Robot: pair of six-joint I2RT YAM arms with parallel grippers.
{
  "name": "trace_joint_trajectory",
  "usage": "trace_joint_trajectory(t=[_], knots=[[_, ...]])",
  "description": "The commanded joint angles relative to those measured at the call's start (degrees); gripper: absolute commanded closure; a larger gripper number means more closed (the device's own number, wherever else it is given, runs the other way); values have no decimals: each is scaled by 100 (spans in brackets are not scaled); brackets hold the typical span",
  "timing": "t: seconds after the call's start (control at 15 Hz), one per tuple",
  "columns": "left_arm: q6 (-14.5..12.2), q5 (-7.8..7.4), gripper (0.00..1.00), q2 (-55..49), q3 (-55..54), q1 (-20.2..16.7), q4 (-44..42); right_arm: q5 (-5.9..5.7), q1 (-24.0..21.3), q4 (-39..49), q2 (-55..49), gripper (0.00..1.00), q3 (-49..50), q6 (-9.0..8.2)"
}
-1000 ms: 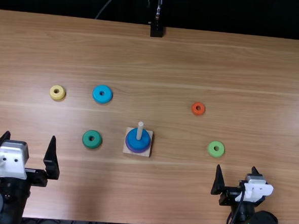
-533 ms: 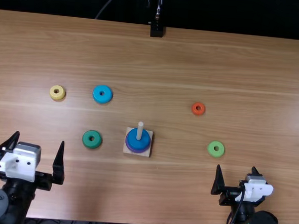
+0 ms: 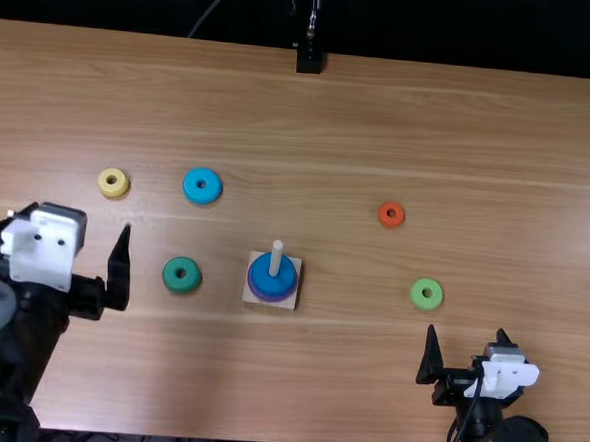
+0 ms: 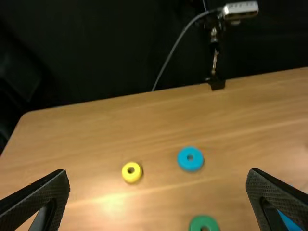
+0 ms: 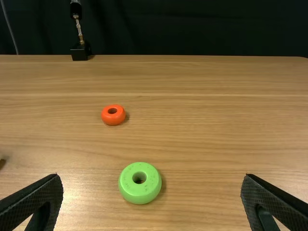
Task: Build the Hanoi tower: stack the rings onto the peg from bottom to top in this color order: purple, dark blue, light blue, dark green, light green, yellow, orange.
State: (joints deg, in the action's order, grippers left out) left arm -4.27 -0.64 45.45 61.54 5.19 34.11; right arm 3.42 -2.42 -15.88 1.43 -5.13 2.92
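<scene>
Holds the left gripper [image 3: 77,217] wide open and empty toward the left edge of the table [image 3: 382,116], the right gripper [image 3: 467,330] open and empty by the near edge. Has the dark blue ring [image 3: 260,270] above the purple ring [image 3: 262,297] on the peg [image 3: 277,252]. Leaves the light blue ring [image 3: 209,193], yellow ring [image 3: 120,188] and dark green ring [image 3: 186,283] loose on the left-edge side, the orange ring [image 3: 391,223] and light green ring [image 3: 427,304] on the right-edge side.
</scene>
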Motion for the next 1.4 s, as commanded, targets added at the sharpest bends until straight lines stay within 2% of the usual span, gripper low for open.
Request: trace_joint_trajectory(t=[0.0,0.07,0.33,0.53,0.73,1.07,1.33], knots=[[-79,-62,0,429,359,-62,165,27,-84,-243,-143,0,389,14],[-68,-125,0,799,579,-115,323,27,-84,-243,-143,0,389,4],[-16,-73,0,2337,1159,-176,1304,27,-84,-243,-143,0,398,4],[-16,-115,0,3172,1159,-88,1198,27,-84,-243,-143,0,389,14],[-5,-136,0,4033,1247,193,1177,27,-84,-243,-143,0,389,14],[-5,-73,0,5483,2038,597,1177,27,-84,-243,-143,0,398,14],[-5,-83,0,6547,2793,659,1177,27,-84,-243,-143,0,398,14]])
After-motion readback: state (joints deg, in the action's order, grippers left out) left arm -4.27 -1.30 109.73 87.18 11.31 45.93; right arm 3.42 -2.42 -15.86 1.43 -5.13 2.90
